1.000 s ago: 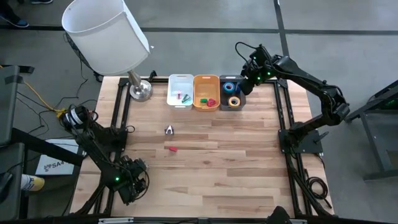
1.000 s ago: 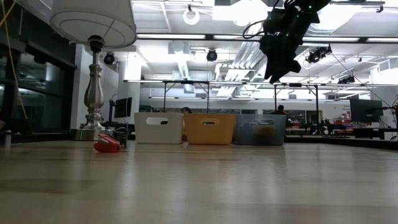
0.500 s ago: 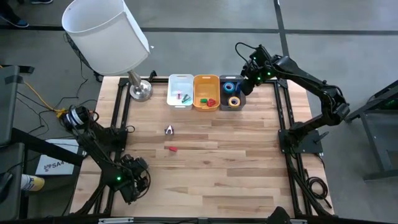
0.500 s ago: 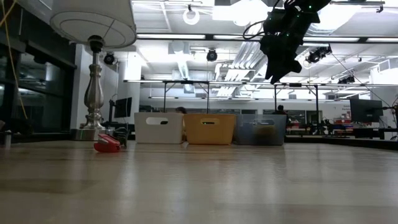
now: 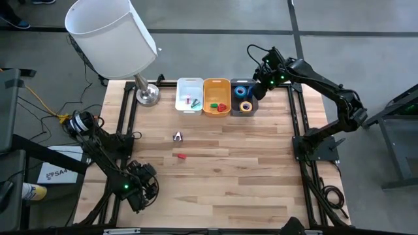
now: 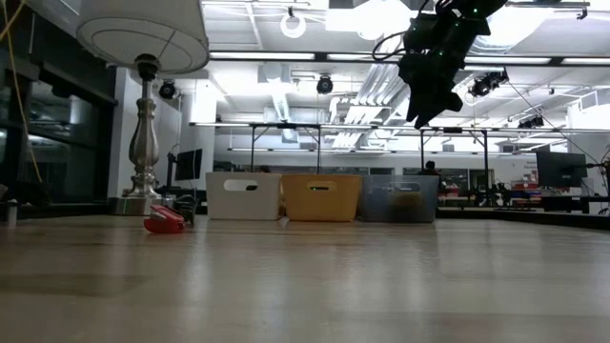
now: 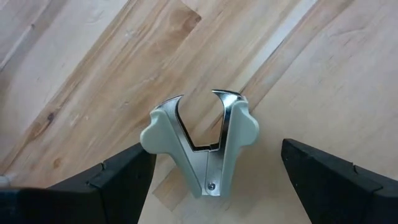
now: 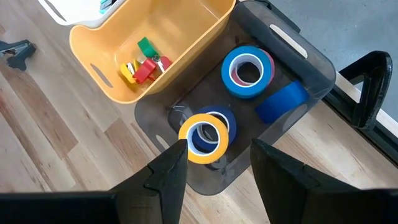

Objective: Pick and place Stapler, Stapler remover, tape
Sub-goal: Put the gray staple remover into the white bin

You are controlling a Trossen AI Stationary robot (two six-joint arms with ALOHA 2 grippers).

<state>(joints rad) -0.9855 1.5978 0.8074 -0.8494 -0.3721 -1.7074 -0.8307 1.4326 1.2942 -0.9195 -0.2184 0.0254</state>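
Fingers [image 8: 171, 171] over grey bin [image 8: 311, 65] — tape [image 8: 204, 137]

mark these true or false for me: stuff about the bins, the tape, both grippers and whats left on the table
1. The translucent grey plastic bin holds ring-shaped tape rolls. True.
2. The left gripper has its fingers clamped on the metal staple remover. False: they are open, one on each side of it, and it lies on the wood.
3. The right gripper hovers over the grey bin. True.
4. The white bin sits between the other two. False: the orange bin is in the middle.
5. The small red stapler is in a bin. False: it lies on the table.
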